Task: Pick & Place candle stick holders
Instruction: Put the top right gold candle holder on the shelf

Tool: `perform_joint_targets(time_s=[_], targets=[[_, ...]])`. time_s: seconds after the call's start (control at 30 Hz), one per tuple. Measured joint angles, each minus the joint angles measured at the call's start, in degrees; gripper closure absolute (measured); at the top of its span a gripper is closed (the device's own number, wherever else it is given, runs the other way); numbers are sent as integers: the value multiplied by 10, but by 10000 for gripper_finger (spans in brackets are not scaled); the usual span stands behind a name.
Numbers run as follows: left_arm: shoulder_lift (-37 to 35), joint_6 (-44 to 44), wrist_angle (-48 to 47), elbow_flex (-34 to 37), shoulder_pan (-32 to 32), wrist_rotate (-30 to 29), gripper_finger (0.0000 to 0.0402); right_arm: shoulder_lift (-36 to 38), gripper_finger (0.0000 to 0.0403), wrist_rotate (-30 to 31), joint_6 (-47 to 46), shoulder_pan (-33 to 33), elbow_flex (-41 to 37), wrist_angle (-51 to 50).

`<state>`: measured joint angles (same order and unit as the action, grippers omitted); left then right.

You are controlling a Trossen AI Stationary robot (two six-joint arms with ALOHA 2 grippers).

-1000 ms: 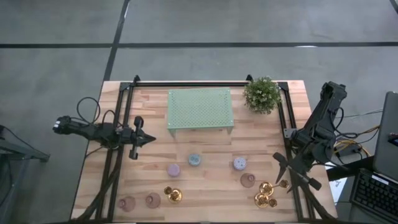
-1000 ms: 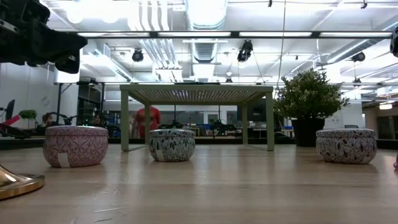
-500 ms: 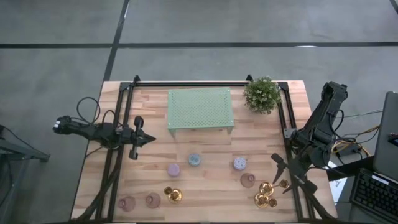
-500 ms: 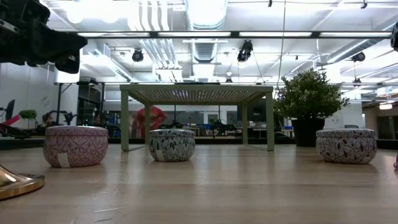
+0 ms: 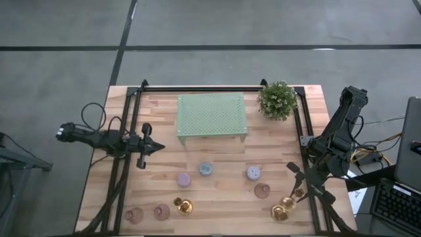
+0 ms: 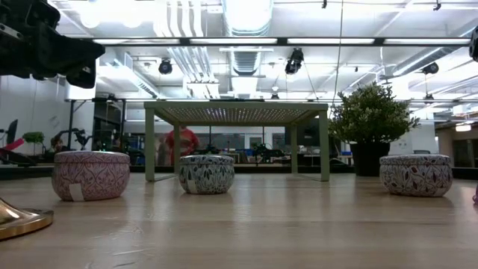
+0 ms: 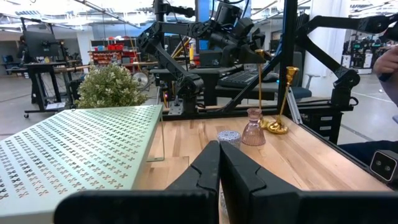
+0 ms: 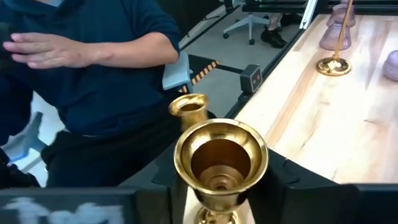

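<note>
Two gold candlesticks stand close together near the table's front right corner. My right gripper (image 5: 301, 187) (image 8: 221, 186) is shut on the taller one (image 7: 260, 87). The other (image 5: 281, 212) (image 8: 188, 109) stands just beyond it. A third gold candlestick (image 5: 183, 206) stands on its base at the front centre. Several small pastel holders sit on the wood, among them blue (image 5: 206, 169), lilac (image 5: 183, 179) and pink (image 5: 262, 191). My left gripper (image 5: 158, 147) (image 7: 219, 168) hangs shut and level over the table's left side. My right gripper has the taller candlestick's top end between its two fingers, with its gold cup (image 8: 221, 155) standing up between them. The cup hides the place of contact. The fingers come slanting slightly down from the table's right side, across the upright stem (image 7: 260, 93).
A pale green perforated stand (image 5: 212, 115) fills the far centre, and a bushy potted plant (image 5: 276, 100) stands at the far right. Black frame rails run along both sides. A person in a dark top (image 8: 93, 81) sits just beyond the front right corner.
My right gripper's fingers have drawn together around the top of the taller gold candlestick, and the hand has stayed in place. The left arm has kept still.
</note>
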<state>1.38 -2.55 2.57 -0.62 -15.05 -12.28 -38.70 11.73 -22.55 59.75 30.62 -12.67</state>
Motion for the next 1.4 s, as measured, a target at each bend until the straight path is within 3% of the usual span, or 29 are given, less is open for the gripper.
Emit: perform_joint_targets(time_s=[0.17, 0.43, 0.77, 0.97, 1.1, 1.4], targets=[[0, 0, 0, 0, 0, 0, 387, 0, 311, 1, 0, 0, 1, 0], [0, 0, 0, 0, 0, 0, 387, 0, 289, 20, 2, -1, 1, -2], [0, 0, 0, 0, 0, 0, 387, 4, 310, 54, 34, -2, 16, -7], [0, 0, 0, 0, 0, 0, 387, 17, 292, 143, 32, -1, 26, -32], [0, 0, 0, 0, 0, 0, 387, 29, 303, 200, 21, -1, 49, -87], [0, 0, 0, 0, 0, 0, 387, 35, 292, 305, -2, -1, 143, -197]])
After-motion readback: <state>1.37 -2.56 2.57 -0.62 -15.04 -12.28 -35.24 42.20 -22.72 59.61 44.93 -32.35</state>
